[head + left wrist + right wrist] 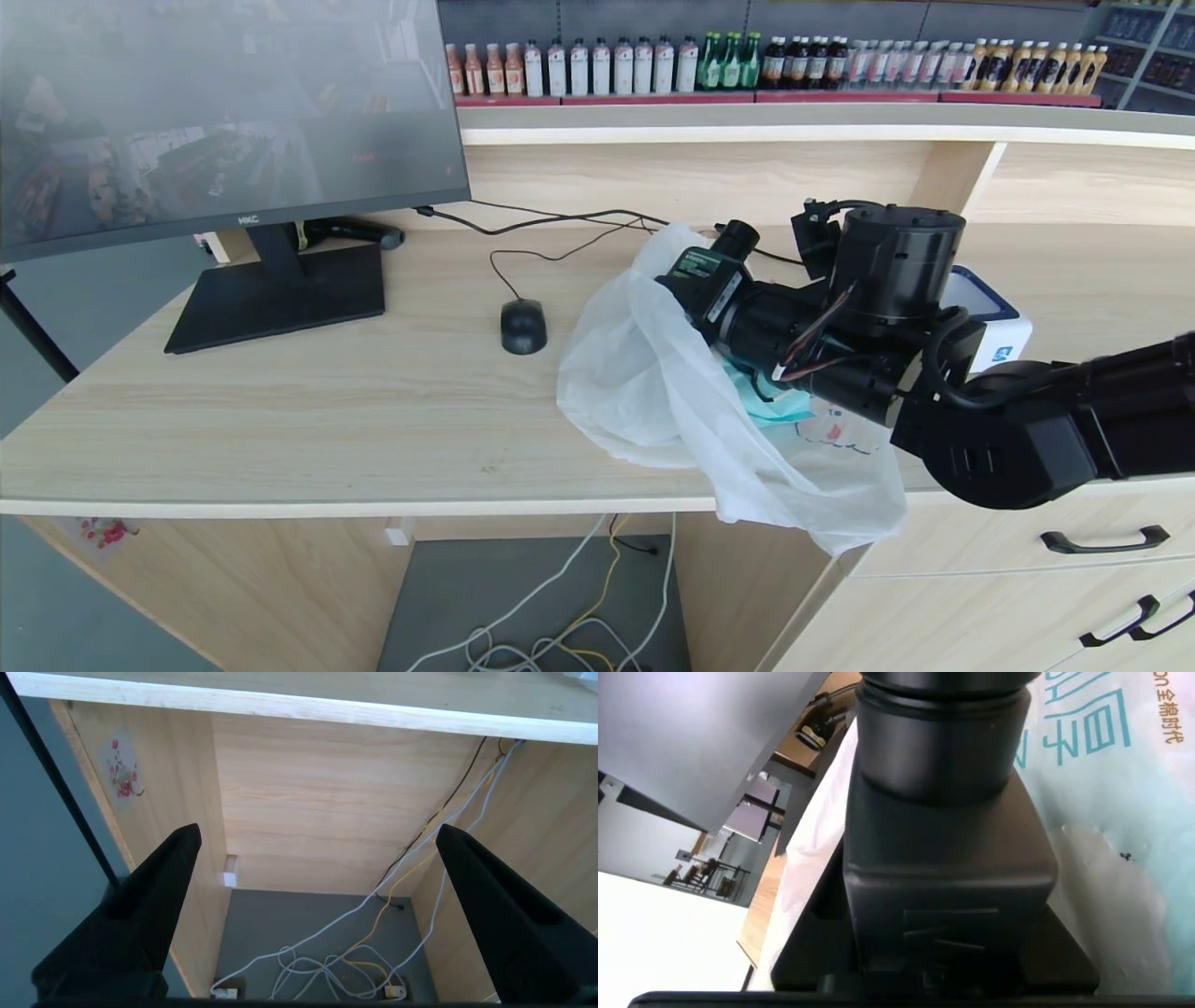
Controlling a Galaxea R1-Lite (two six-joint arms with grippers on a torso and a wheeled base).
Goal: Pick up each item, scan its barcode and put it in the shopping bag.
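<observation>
A white plastic shopping bag (653, 383) lies crumpled on the wooden counter (327, 401), its mouth facing right and its lower end hanging over the front edge. My right arm (840, 327) lies across the mouth, its end pushed in among the plastic folds. A teal and white package (780, 408) sits inside the bag just below the arm. In the right wrist view, that printed package (1102, 793) appears beside a black bottle held in my right gripper. My left gripper (313, 915) hangs open below the counter, nothing between its fingers (140, 915).
A monitor (224, 112) on a black stand, a mouse (523, 326) and a handheld scanner (350, 231) occupy the counter's left. A white and blue box (994, 331) stands behind my right arm. Loose cables (327, 966) lie under the counter; drawers (1102, 541) are at right.
</observation>
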